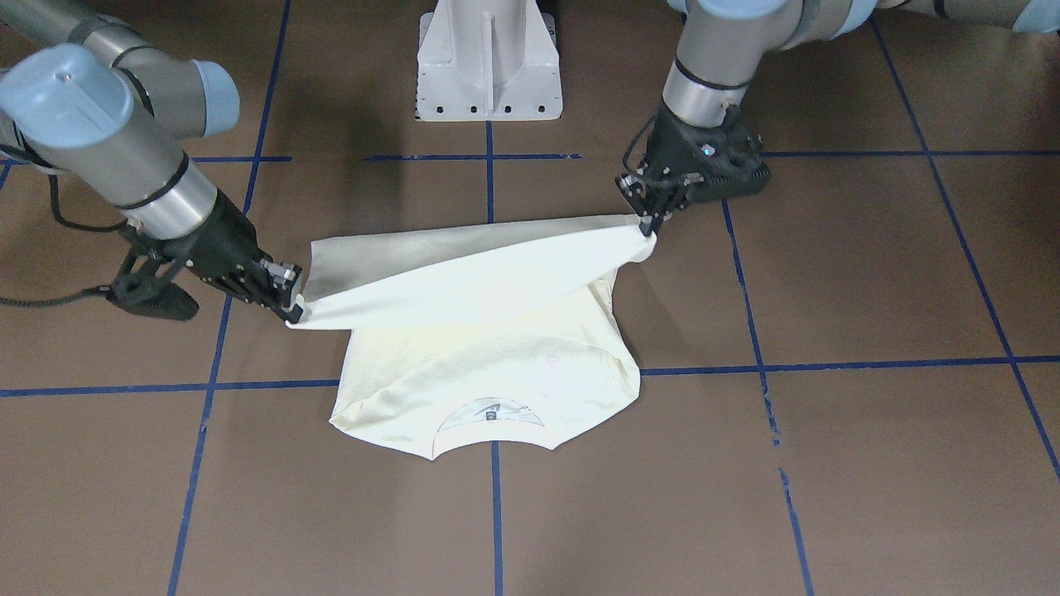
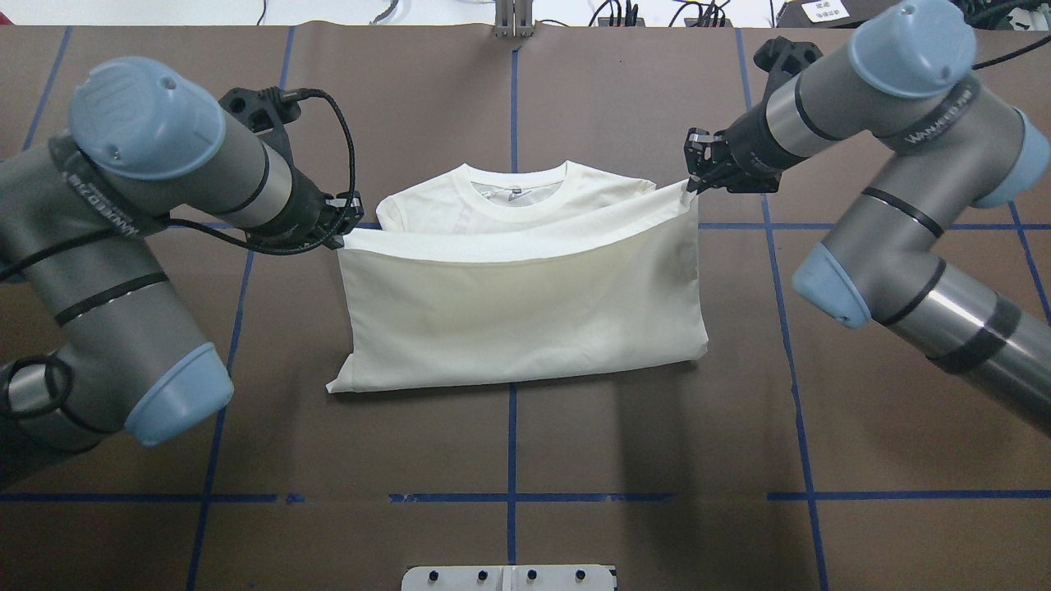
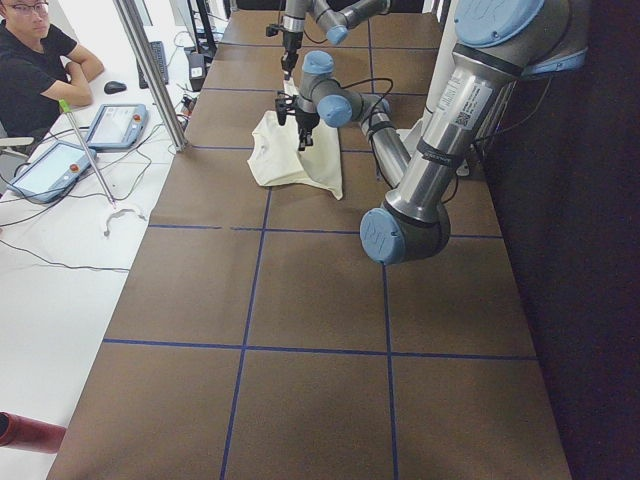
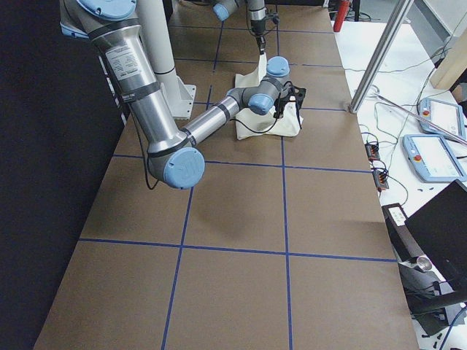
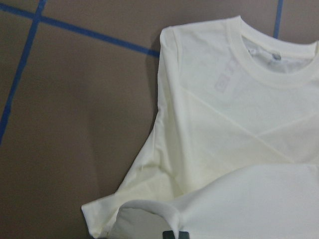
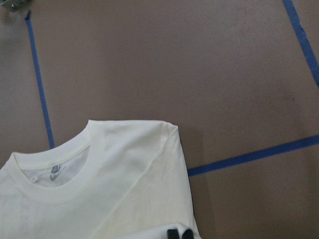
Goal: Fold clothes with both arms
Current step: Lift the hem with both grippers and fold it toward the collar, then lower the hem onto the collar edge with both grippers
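Your left claw (image 2: 343, 228) pinches one corner of the raised edge of the cream T-shirt (image 2: 525, 320), and your right claw (image 2: 695, 179) pinches the other corner. Between them the cloth stretches taut, doubled over the shirt's body and stopping just short of the collar (image 2: 513, 185). The rest lies flat at the middle of the brown bench (image 2: 657, 443), with the collar pointing away from the robot.

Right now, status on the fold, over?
Left gripper, right gripper shut on T-shirt hem corners. Hem raised above body, short of collar. Nothing seen in the way.
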You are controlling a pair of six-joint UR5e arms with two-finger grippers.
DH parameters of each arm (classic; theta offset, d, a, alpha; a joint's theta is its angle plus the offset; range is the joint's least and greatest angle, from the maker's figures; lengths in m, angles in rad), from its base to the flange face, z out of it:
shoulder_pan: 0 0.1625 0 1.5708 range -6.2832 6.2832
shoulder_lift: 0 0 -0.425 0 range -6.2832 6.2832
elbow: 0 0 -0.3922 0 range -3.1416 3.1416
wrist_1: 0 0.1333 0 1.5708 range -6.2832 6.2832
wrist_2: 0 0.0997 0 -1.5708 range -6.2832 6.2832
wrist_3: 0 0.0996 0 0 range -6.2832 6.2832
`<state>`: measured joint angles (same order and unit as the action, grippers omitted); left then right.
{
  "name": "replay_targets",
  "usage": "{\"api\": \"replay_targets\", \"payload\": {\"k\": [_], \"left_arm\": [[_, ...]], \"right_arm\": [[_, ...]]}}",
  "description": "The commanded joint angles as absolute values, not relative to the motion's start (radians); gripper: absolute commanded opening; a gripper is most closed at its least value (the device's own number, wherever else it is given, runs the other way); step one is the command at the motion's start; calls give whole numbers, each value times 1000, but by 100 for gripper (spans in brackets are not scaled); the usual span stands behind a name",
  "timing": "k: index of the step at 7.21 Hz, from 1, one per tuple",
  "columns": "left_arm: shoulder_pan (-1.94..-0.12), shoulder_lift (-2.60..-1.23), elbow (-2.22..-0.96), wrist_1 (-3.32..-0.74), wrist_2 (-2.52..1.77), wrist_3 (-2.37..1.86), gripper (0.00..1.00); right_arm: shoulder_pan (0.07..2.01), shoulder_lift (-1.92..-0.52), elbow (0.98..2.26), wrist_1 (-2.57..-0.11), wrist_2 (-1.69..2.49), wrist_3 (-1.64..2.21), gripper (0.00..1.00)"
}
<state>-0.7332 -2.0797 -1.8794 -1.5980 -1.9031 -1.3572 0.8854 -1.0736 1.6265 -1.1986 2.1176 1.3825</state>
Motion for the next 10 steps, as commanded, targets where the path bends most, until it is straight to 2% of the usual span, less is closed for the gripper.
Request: {"api": "replay_targets", "payload": {"k": [1,3,10], "left_arm": [[-767,-2089,-1685,-1782,-1896,-1344,0],[-765,-2178,-1532,-1848,-1896,-1354,0],[-765,-2184,-1444,-1850,-1858,-1351,0]], "right_arm": [[894,-955,1418,-1195,2074,1376,0],[887,-937,1301,-1058,2072,1377,0],[861,-968,1295,-1048,2071,1361,0]]}}
